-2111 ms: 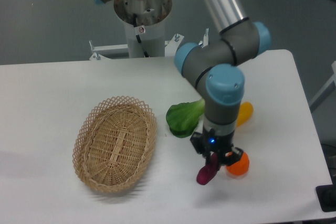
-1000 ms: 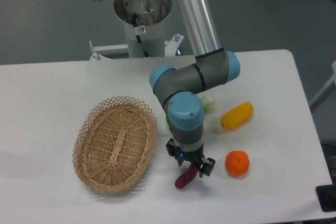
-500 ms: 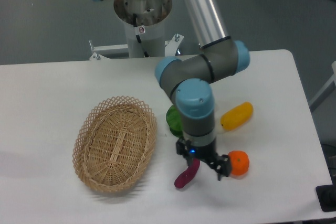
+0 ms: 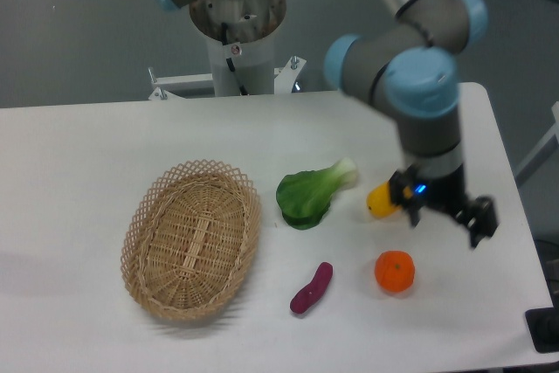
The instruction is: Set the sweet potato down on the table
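Note:
The sweet potato, a slim magenta-purple tuber, lies on the white table between the wicker basket and the orange, touching neither. My gripper is open and empty, well to the right of the sweet potato and raised above the table, its fingers spread. It hangs in front of the yellow fruit and hides part of it.
An oval wicker basket stands at the left. A green leafy vegetable lies above the sweet potato. A round orange sits to its right. A yellow oblong fruit shows beside the gripper. The arm's base column is at the back.
The gripper has let go of the sweet potato, which now lies on the table. The arm has swung up and to the right, away from it.

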You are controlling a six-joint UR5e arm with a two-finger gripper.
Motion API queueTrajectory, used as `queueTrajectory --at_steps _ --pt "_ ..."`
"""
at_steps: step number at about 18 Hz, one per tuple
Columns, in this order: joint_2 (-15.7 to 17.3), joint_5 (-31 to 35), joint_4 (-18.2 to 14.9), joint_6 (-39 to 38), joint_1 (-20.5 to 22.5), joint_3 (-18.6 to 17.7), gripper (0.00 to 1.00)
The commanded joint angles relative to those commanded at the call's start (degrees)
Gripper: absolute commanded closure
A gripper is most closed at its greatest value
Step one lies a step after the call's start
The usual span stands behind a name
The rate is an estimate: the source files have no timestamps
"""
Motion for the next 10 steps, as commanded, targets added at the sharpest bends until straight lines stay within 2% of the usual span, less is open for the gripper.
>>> queueTrajectory --at_steps 2,4,7,10 --pt "1.6 0.3 -4.6 4.3 2.9 0.0 0.0" --pt "3.9 0.3 -7.5 8.5 6.4 -0.5 0.0" --pt "7.6 0.0 -10.5 14.9 10.6 -2.1 0.0" --pt "8.7 -0.1 -11.2 16.4 12.7 -2.8 0.0"
